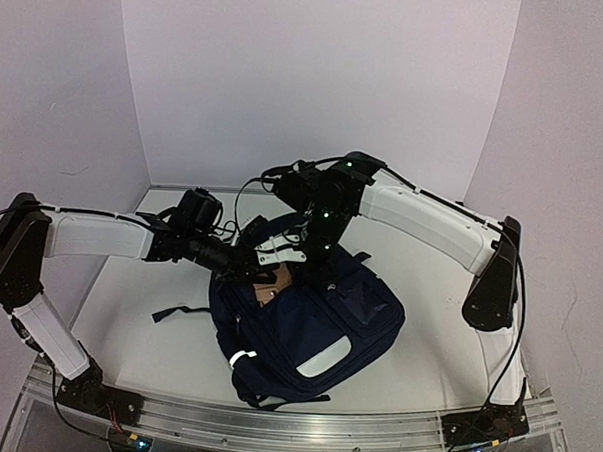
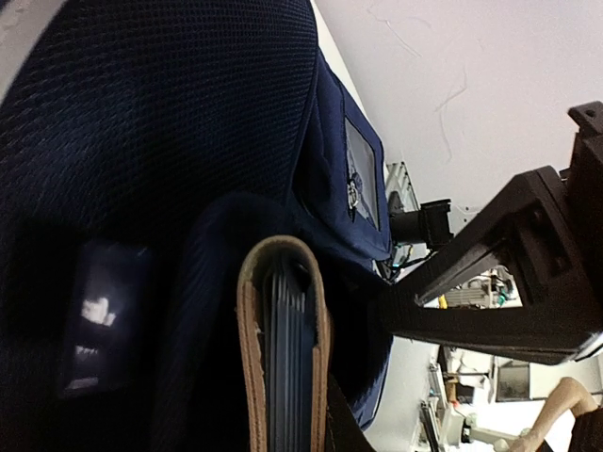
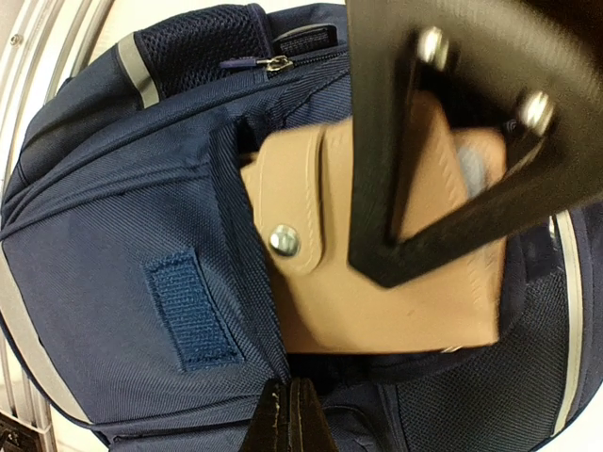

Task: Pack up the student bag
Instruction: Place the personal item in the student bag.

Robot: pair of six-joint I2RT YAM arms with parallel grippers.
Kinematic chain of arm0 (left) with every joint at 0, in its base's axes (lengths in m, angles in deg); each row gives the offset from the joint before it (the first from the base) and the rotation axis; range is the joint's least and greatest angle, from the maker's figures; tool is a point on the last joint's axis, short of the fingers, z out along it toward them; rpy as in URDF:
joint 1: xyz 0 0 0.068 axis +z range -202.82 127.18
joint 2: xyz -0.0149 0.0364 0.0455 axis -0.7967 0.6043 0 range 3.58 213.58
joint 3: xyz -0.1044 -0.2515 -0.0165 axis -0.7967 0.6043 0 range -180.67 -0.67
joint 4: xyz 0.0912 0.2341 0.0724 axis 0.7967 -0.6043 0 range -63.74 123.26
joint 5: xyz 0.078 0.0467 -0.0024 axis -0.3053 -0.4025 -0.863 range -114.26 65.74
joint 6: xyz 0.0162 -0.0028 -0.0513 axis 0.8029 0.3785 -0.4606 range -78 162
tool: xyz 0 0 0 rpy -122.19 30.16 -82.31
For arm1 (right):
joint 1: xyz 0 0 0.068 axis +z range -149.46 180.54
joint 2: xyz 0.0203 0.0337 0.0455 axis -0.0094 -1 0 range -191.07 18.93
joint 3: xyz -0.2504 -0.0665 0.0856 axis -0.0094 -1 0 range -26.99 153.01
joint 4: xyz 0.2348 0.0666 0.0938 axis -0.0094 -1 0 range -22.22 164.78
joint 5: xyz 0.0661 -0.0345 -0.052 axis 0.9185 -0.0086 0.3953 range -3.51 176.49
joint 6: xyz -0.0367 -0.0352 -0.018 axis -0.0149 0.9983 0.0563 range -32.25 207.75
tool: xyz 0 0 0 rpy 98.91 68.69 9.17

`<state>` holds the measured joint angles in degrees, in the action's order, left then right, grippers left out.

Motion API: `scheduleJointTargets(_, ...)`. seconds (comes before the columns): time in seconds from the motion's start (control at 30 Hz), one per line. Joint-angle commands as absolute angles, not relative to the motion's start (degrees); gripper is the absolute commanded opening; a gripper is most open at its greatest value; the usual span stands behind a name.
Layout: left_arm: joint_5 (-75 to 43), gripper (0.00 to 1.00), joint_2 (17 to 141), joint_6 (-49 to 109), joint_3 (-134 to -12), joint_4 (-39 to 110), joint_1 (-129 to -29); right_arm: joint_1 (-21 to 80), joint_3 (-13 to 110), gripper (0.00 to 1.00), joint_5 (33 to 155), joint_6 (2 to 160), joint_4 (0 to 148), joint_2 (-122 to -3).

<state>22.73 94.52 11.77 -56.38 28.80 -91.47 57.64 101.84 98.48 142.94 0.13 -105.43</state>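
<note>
The student bag (image 1: 317, 327), dark navy with a white patch, lies on the table with its top opening facing the arms. My left gripper (image 1: 263, 264) is shut on a tan leather notebook (image 1: 272, 287) and holds it partly inside the opening. In the left wrist view the notebook (image 2: 283, 358) shows edge-on against the bag's mesh (image 2: 141, 141). My right gripper (image 3: 292, 403) is shut on the fabric edge of the bag (image 3: 113, 235), just below the notebook (image 3: 377, 301). The left gripper's black fingers (image 3: 443, 188) cross over the notebook there.
Both grippers (image 1: 315, 259) crowd over the bag's opening, close together. A black strap (image 1: 173, 310) trails from the bag to the left. White walls close in the table on three sides. A metal rail (image 1: 293, 426) runs along the near edge.
</note>
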Motion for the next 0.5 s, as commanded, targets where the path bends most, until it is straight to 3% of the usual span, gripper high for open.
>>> scheduleJointTargets(0.0,23.8,0.06,98.5,10.8,-58.7,30.5,-92.8,58.1,106.1,0.00,100.2,142.0,0.9,-101.4)
scheduleJointTargets(0.17,15.2,0.18,97.6,10.4,-58.4,29.6,-92.7,58.3,105.6,0.00,101.1,142.0,1.1,-100.7)
scheduleJointTargets(0.33,10.9,0.15,98.9,8.0,-59.3,31.0,-93.1,58.4,105.5,0.00,102.4,142.0,2.4,-100.5)
scheduleJointTargets(0.47,18.5,0.11,102.3,7.4,-60.2,40.1,-96.6,58.7,106.4,0.00,101.5,141.6,3.0,-101.4)
